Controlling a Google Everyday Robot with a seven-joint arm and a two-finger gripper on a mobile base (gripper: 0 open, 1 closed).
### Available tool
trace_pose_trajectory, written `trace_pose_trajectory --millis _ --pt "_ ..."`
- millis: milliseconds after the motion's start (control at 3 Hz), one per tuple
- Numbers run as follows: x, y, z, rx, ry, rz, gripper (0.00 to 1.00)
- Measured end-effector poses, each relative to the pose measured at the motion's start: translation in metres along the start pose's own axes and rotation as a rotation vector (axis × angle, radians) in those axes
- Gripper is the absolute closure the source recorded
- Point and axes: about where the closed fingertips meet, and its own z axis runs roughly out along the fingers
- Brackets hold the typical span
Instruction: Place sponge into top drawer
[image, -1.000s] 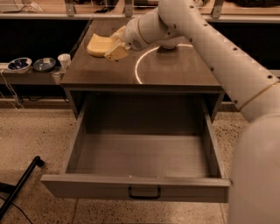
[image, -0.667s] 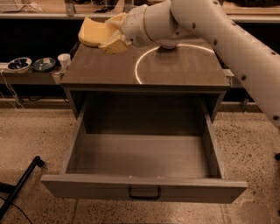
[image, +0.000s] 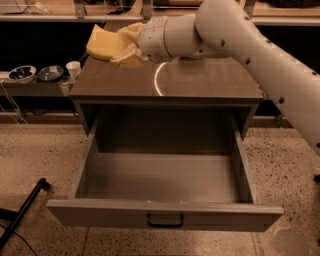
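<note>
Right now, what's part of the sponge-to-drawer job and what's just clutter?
Job: sponge, clamped in the gripper above the cabinet top's left side; top drawer, pulled open.
Clutter: two bowls and a white cup on the side shelf; black pole, lower left.

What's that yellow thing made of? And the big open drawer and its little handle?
The sponge looks like soft foam: matte, pale yellow, with rounded edges, pinched in the end effector above the cabinet top. The drawer looks like wood, grey-brown with faint grain, maybe laminate. Its handle seems to be dark metal.
</note>
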Motion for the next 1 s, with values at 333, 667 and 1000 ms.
trace_pose_trajectory --millis 333,667,1000 --pt "0.025 0.041 0.002 -0.079 -0.034 0.04 1.0" --pt "0.083 0.151 -0.026 -0.311 0.072 0.098 1.0" --pt "0.125 0.223 -0.055 -0.425 0.185 0.159 1.0"
